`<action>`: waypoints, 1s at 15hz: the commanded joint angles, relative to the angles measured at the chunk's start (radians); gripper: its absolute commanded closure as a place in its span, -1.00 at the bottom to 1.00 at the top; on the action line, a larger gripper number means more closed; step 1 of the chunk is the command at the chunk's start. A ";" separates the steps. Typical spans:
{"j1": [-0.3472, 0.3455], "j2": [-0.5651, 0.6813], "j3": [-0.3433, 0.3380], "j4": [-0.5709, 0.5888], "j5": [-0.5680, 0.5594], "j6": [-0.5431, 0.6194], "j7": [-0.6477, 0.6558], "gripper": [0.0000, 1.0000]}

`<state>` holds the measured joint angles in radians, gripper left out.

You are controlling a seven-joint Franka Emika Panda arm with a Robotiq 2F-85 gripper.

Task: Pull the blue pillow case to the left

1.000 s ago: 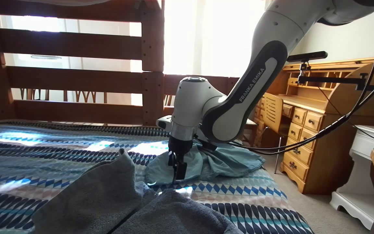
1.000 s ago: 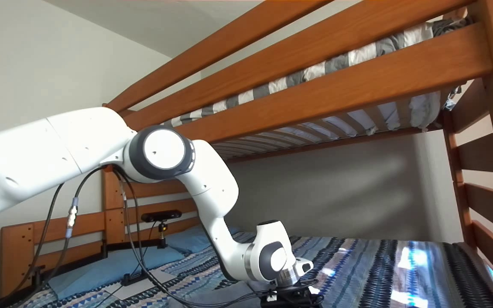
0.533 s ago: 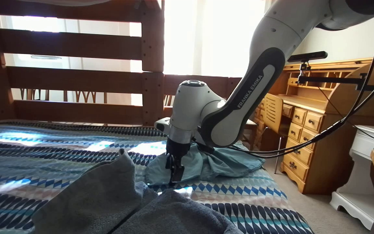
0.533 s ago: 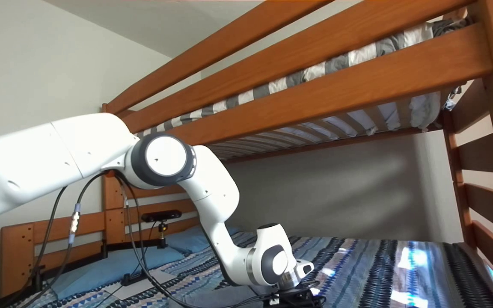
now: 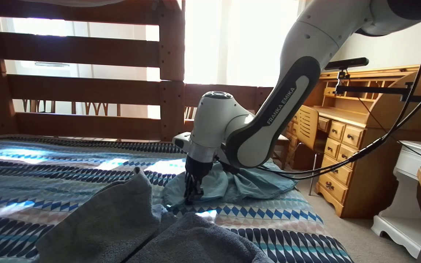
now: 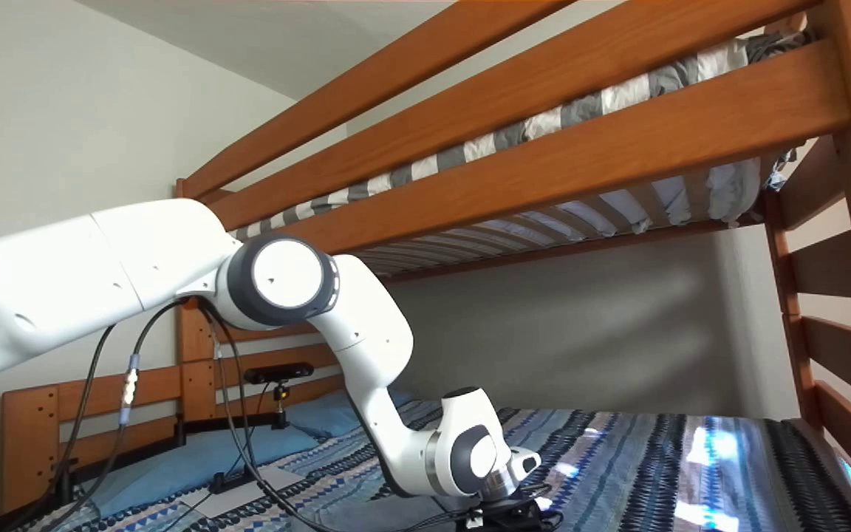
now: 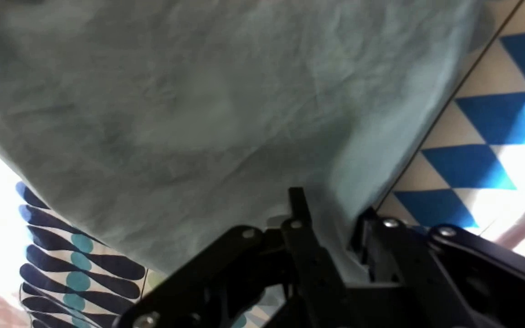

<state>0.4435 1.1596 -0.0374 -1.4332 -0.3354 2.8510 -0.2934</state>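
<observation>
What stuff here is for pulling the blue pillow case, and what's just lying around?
For the job:
- the blue pillow case
- the gripper, down at the pillow case's edge

Just lying or standing about:
- the fuzzy grey cloth
- the blue pillows
- the wooden desk

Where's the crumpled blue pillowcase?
In an exterior view, the pillowcase lies on the bed just right of centre, beyond the grey cloth, the gripper at its left end.
</observation>
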 commanded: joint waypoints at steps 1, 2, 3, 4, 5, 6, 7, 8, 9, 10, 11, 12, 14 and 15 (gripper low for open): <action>-0.013 0.013 0.021 0.016 -0.027 0.013 0.019 0.98; -0.016 0.007 0.026 0.009 -0.026 0.012 0.016 1.00; -0.027 -0.006 0.044 -0.004 -0.022 0.006 0.006 1.00; -0.033 -0.020 0.057 -0.018 -0.020 0.005 0.002 1.00; -0.048 -0.041 0.082 -0.041 -0.015 0.006 -0.008 0.99; -0.063 -0.059 0.107 -0.059 -0.007 0.006 -0.015 0.99; -0.076 -0.088 0.131 -0.088 -0.003 0.004 -0.020 0.99; -0.088 -0.102 0.152 -0.101 0.001 0.004 -0.022 0.99; -0.102 -0.139 0.173 -0.138 0.008 0.014 -0.014 0.99; -0.135 -0.166 0.217 -0.166 0.023 0.026 -0.025 0.99; -0.166 -0.199 0.255 -0.200 0.037 0.040 -0.031 0.99; -0.195 -0.228 0.296 -0.231 0.047 0.044 -0.042 0.99; -0.250 -0.277 0.375 -0.282 0.060 0.059 -0.067 0.99; -0.265 -0.299 0.402 -0.300 0.061 0.072 -0.076 0.99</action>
<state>0.2474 0.9635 0.2736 -1.6013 -0.3166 2.8755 -0.3141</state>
